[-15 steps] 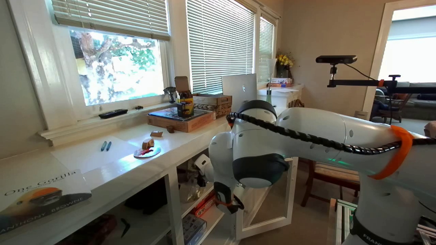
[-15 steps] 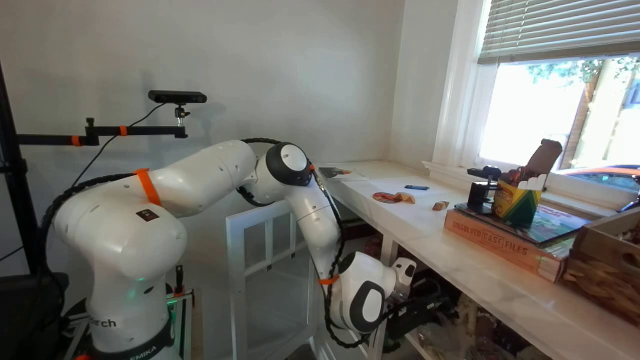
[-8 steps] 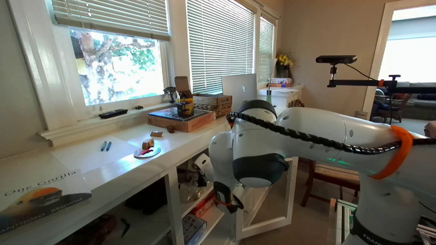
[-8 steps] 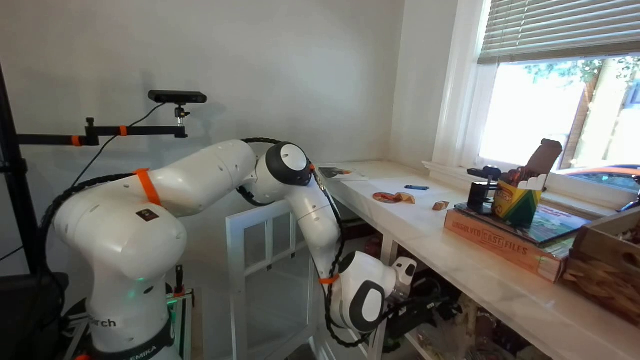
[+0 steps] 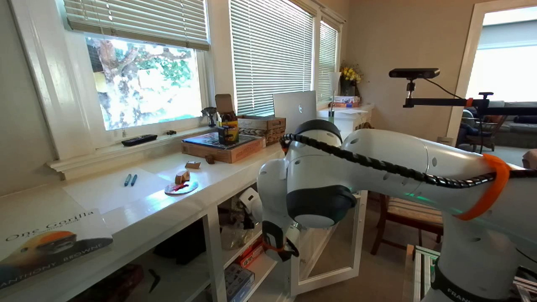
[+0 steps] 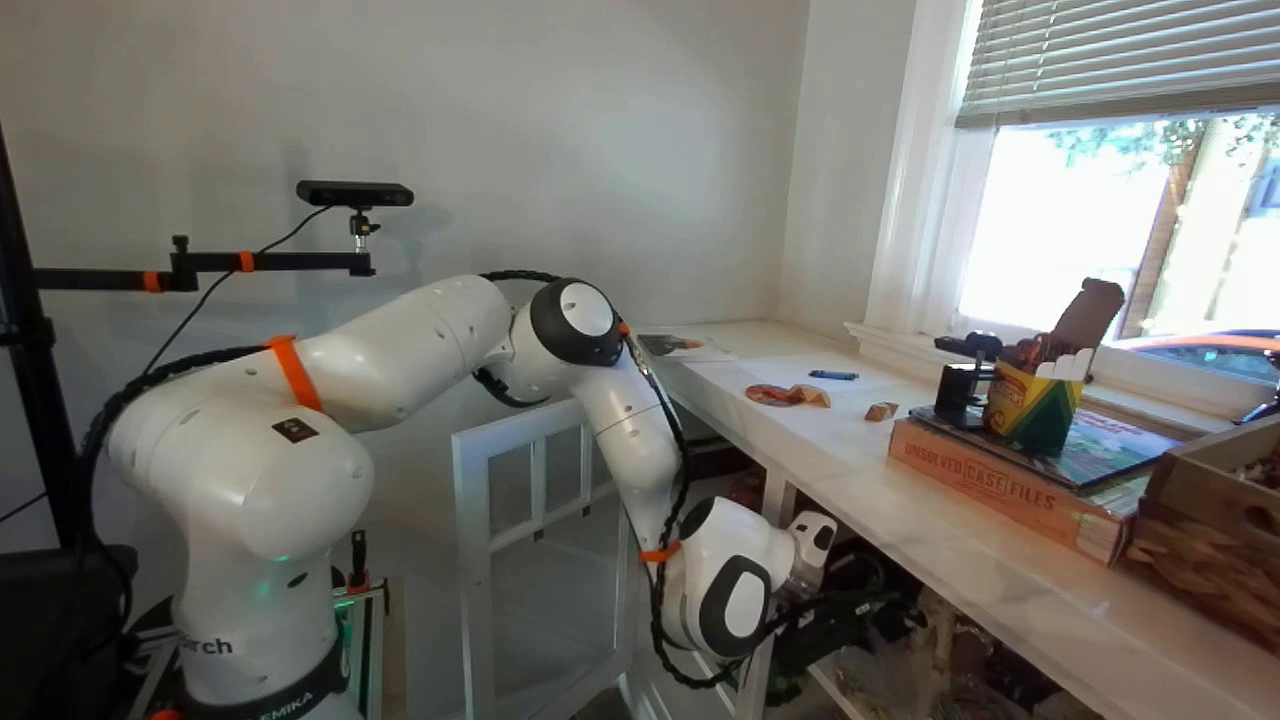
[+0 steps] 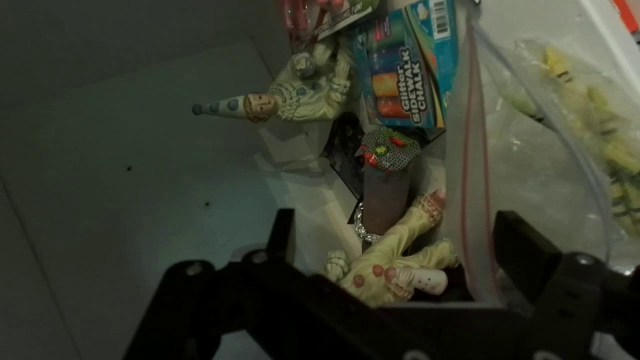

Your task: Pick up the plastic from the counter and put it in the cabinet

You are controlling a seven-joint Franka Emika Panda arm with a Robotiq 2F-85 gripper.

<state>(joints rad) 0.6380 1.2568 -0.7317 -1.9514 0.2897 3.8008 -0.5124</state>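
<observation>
The arm stands slightly higher than half a second ago in both exterior views. The jaws, seen in the wrist view, are wide apart with nothing visibly gripped. Clear plastic lies inside the cabinet at 2 o'clock from them; contact with the nearer jaw cannot be established. This is judged the task's piece, identification unconfirmed; other objects are made out on the worktop. A chalk box lies at 12 o'clock, a clown figure at 11. Assessment: release appears complete; withdrawal remains, with a risk of the plastic snagging.
</observation>
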